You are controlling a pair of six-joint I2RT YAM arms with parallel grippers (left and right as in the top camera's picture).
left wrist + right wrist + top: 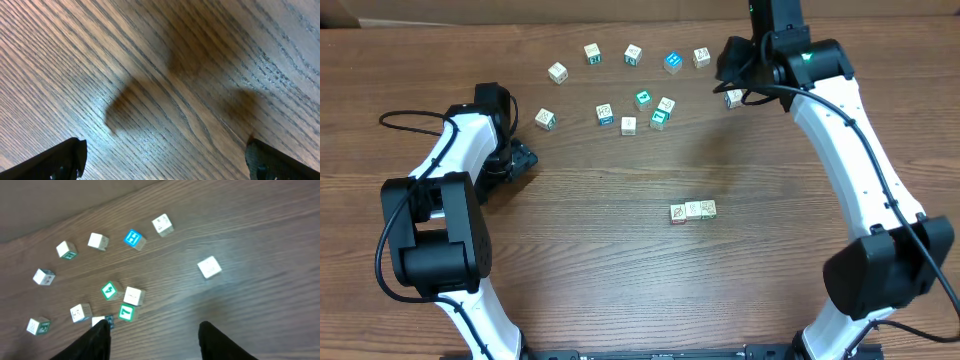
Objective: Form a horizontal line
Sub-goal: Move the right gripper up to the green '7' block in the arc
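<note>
The horizontal line (693,210) is a short row of three small tan and white cubes touching side by side, right of the table's middle. My right gripper (728,72) hangs high over the far right of the table, beside a loose white cube (734,98). In the right wrist view that cube (209,267) lies ahead, and my right gripper (152,332) stands open with only bare wood between its fingers. My left gripper (523,160) rests low at the left. It is open (162,162) and holds nothing.
Several loose cubes (630,90) lie scattered along the far side, some with blue or green faces. In the right wrist view a green-faced cube (126,312) sits just ahead of the left finger (95,340). The table is brown wood (620,270).
</note>
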